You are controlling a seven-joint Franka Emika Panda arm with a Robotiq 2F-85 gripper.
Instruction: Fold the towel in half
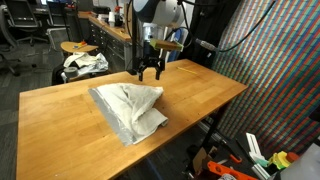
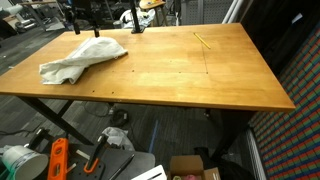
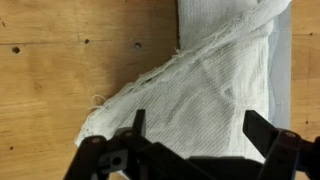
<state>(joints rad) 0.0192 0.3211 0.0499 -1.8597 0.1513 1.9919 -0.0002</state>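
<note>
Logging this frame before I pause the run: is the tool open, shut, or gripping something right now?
Tool: open, jaws spread wide over the crumpled white cloth towel, holding nothing.

A crumpled white towel (image 2: 85, 60) lies on the wooden tabletop (image 2: 200, 85), near its left end. The dark pincer (image 2: 84, 28) hangs above the towel's far edge, jaws apart. A thin yellow stick (image 2: 203, 40) lies well apart.
</note>
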